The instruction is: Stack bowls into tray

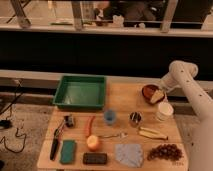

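In the camera view the bowl point(147, 91) sits at the back right of the wooden table point(122, 97), well apart from the green tray point(80, 93) at the back left. The gripper point(156, 96) is above the bowl's right side with its fingers spread. Just in front of the bowl stands a white cup point(164, 111), and a metal cup point(135, 118) and a blue cup point(110, 116) stand nearer the middle.

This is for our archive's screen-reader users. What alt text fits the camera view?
A white robot arm's gripper, jaws open, is above a round reddish-brown bowl on the right of a wooden table; a large empty green plastic tray sits at left.
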`<state>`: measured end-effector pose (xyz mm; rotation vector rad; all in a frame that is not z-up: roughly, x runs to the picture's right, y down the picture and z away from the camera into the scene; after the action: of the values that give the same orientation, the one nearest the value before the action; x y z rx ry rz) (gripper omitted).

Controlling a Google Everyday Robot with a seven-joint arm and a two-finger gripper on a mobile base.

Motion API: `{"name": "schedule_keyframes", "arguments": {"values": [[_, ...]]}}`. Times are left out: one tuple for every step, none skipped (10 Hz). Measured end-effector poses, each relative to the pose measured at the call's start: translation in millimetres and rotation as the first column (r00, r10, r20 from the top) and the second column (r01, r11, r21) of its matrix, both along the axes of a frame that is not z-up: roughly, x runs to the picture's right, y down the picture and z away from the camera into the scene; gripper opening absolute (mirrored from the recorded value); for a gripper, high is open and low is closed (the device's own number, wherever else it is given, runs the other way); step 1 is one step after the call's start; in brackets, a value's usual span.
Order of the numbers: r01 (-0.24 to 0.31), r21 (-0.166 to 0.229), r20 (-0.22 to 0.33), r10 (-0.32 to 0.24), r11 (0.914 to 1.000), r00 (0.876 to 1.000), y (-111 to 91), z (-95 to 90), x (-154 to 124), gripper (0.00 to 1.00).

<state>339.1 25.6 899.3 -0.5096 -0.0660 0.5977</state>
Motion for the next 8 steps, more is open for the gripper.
{"name": "schedule_keyframes", "arguments": {"values": [[-0.006,-0.016,0.006,0.006,0.9998,1.000,4,3.9,0,0.80],[-0.009,-0.022,0.013,0.009,0.9997,1.000,5,5.3,-1,0.80],[-0.008,-0.036,0.023,0.009,0.9993,1.000,8,6.2,-3,0.80],[-0.007,-0.042,0.032,0.008,0.9991,0.999,9,4.9,-5,0.80],[-0.004,-0.057,0.040,0.007,0.9983,0.999,14,4.0,-7,0.80],[-0.004,-0.060,0.043,0.007,0.9982,0.999,15,3.8,-8,0.80],[-0.003,-0.068,0.046,0.006,0.9977,0.999,19,5.3,-9,0.80],[-0.004,-0.073,0.044,0.007,0.9973,0.999,21,6.4,-9,0.80]]}}
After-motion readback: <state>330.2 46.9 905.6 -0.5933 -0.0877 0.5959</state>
